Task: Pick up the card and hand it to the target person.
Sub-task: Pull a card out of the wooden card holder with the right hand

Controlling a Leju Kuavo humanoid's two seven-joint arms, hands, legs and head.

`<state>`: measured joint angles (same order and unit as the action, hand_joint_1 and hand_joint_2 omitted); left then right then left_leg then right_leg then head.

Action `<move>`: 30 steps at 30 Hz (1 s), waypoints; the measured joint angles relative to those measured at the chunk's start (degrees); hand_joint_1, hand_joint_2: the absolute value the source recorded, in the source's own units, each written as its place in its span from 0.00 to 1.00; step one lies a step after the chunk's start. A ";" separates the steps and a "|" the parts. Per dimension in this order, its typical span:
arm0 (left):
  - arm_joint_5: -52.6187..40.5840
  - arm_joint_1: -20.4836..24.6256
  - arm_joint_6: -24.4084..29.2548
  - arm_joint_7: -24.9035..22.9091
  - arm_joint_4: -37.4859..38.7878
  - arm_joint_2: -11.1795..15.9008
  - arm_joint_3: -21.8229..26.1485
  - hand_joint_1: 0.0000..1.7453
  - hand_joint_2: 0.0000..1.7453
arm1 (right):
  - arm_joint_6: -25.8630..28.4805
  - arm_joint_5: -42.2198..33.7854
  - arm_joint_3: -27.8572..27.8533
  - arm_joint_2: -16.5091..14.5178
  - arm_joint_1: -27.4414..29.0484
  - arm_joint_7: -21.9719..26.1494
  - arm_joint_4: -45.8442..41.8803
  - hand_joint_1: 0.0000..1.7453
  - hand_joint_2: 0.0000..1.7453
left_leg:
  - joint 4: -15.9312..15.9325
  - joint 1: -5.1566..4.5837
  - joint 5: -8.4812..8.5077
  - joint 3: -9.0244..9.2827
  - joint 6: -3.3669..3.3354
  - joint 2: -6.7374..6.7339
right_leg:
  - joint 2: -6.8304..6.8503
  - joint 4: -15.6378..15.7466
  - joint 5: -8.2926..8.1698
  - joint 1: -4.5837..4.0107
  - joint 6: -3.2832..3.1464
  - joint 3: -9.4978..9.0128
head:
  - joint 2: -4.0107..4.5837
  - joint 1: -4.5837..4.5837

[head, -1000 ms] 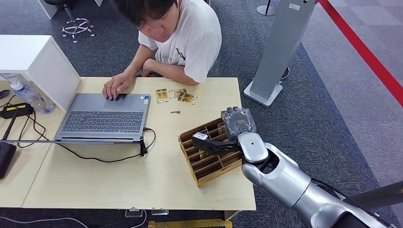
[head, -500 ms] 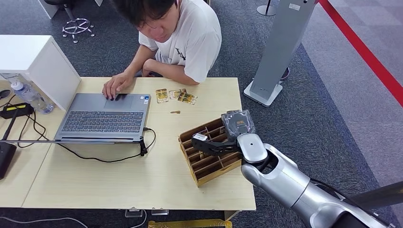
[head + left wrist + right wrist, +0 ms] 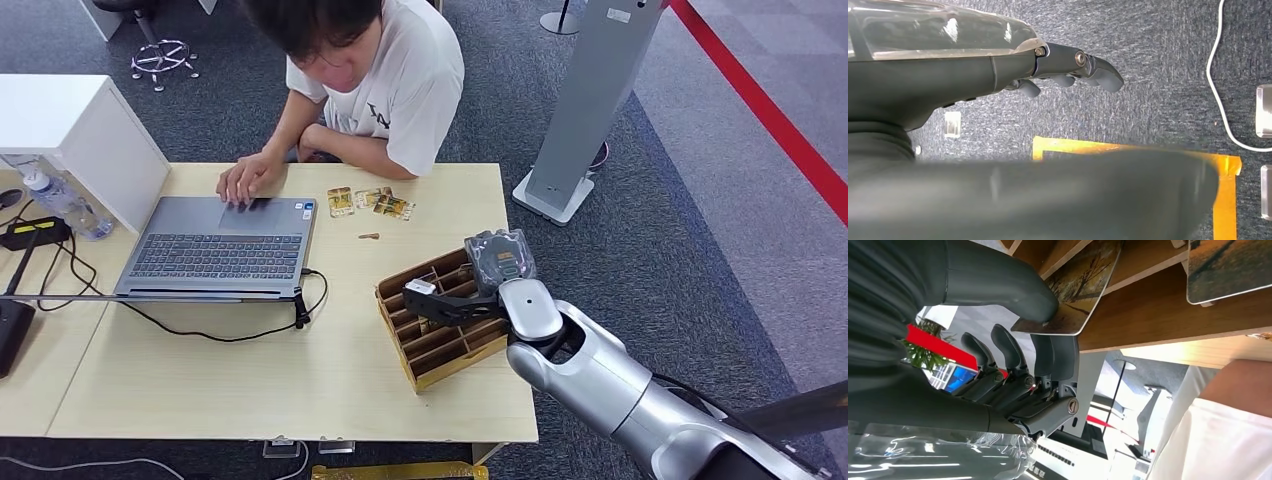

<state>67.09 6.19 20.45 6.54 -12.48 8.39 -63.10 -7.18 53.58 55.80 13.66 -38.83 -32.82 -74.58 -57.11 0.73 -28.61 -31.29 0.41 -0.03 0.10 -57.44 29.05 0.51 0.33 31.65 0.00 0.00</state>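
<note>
My right hand (image 3: 452, 303) reaches across the wooden slotted card box (image 3: 437, 352) at the table's right end. In the right wrist view its thumb (image 3: 1008, 287) presses a card (image 3: 1083, 285) with a landscape picture against the fingers (image 3: 1048, 357) behind it; the card still stands in a slot of the box (image 3: 1153, 315). A second card (image 3: 1228, 267) stands in the neighbouring slot. The person (image 3: 385, 80) in a white shirt sits at the far side of the table, one hand on the laptop. My left hand (image 3: 1068, 70) hangs over the carpet, holding nothing.
An open laptop (image 3: 215, 248) with a black cable lies left of the box. Three small cards (image 3: 370, 202) lie in front of the person. A white cabinet (image 3: 75, 130) and a bottle (image 3: 55, 200) stand at the far left. A grey stand (image 3: 590, 100) rises beyond the table's right end.
My right hand stays at the box, hardly moved. The person's head has shifted slightly.
</note>
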 joint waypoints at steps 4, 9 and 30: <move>-0.54 0.00 -0.17 0.03 0.00 0.01 0.00 0.00 1.00 | 0.05 -0.17 0.01 0.00 -0.04 0.04 0.00 0.87 1.00 | 0.00 0.00 0.00 0.00 0.00 0.00 | 0.00 0.00 0.00 0.00 0.00 0.00 | 0.00 0.00; -0.36 0.00 -0.19 0.18 0.00 0.02 0.00 0.00 1.00 | 0.14 -0.51 0.02 0.00 -0.09 0.07 0.00 0.87 1.00 | 0.00 0.00 0.00 0.00 0.00 0.00 | 0.00 0.00 0.00 0.00 0.00 0.00 | 0.00 0.00; 0.06 -0.05 -0.28 -0.36 0.00 0.11 0.00 0.00 1.00 | -17.25 -18.11 3.11 1.20 -6.32 4.45 -3.50 0.87 1.00 | 0.00 0.00 0.00 0.00 0.00 -0.02 | -0.02 0.00 0.00 0.00 0.00 0.02 | 0.00 -0.02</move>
<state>67.14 6.13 20.16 6.18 -12.48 8.50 -63.10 -24.43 35.47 58.91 14.86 -45.16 -28.37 -78.08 -57.12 0.73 -28.61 -31.29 0.41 -0.05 0.08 -57.43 29.05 0.51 0.33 31.67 0.00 -0.02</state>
